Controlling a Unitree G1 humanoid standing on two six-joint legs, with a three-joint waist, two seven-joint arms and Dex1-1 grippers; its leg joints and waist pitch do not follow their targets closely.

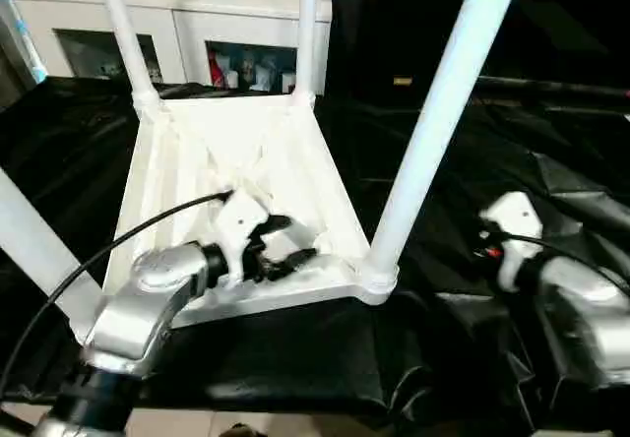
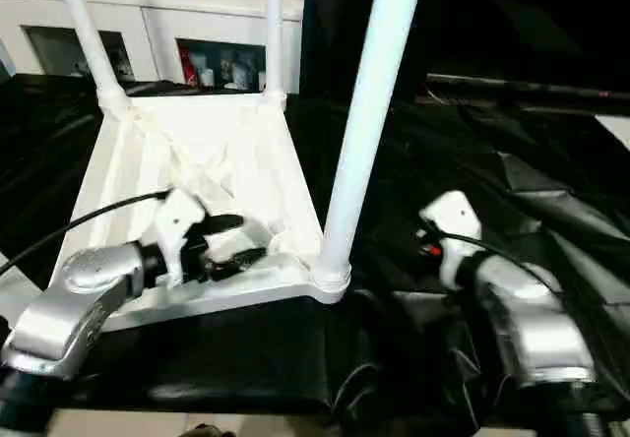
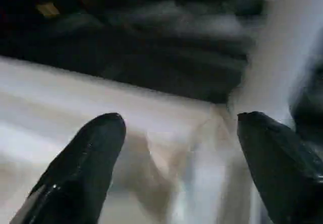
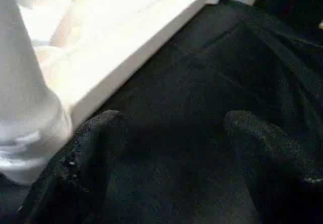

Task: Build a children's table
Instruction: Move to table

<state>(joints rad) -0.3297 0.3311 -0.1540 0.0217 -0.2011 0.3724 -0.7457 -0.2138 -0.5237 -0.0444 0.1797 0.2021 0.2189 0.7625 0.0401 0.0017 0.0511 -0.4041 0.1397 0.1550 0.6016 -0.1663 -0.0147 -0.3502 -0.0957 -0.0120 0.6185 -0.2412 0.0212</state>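
Children's table (image 1: pixel 246 161) upturned, seemingly 4 legs

Silver forearms (image 1: pixel 148 304), black cables (image 1: pixel 108 245), 2 black-fingered hands (image 1: pixel 290 245).

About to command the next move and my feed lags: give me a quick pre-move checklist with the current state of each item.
1. Tabletop upside down on the black-draped table: ok.
2. Four legs standing in corner sockets, near right leg included: ok.
3. Legs fully seated: cannot tell.
4. Left gripper open and empty over the tabletop's ribbed underside: ok.
5. Right gripper open, empty, over the cloth beside the tabletop: ok.
6. Left arm's cable snag-free: cannot tell.
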